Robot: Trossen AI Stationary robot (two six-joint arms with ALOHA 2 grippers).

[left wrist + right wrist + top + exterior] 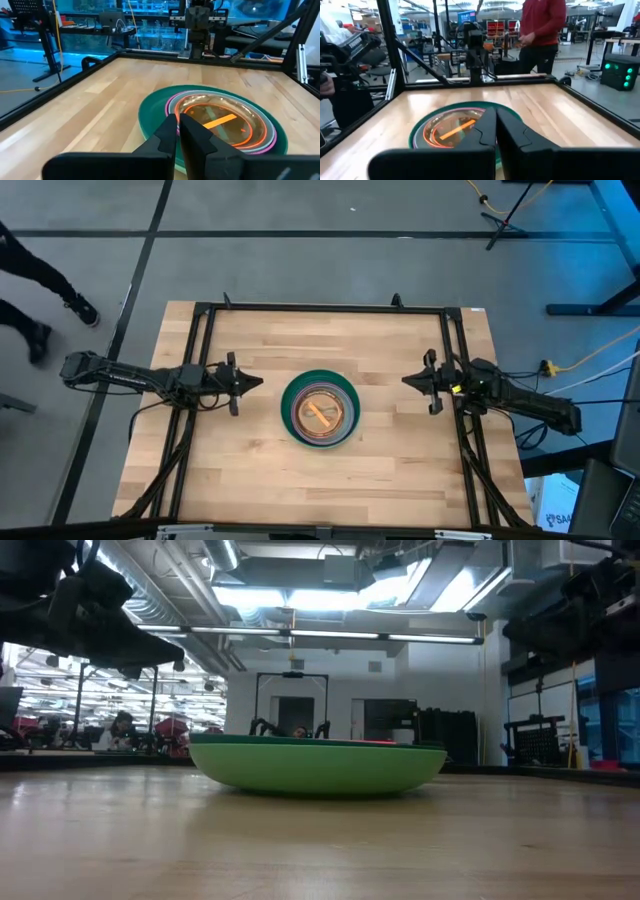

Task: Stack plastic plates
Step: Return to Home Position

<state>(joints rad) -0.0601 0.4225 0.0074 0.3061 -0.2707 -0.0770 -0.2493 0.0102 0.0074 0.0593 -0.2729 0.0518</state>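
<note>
The plastic plates [320, 411] lie nested in one level stack at the centre of the high view. A large dark green plate [150, 115] forms the outermost rim. A magenta plate [169, 106] rings inside it, and a small translucent orange plate [220, 122] lies uppermost.

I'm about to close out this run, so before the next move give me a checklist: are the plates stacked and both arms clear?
1. All plastic plates in one stack at the middle of the table: ok.
2. Top is the orange plate, seated inside the larger rims: ok.
3. Left gripper apart from the stack, jaws shut, empty: ok.
4. Right gripper apart from the stack, jaws shut, empty: ok.
5. Count of plates in the stack: cannot tell, lower ones are hidden.
6. Person beyond the table's edge, away from both arms: ok.
</note>
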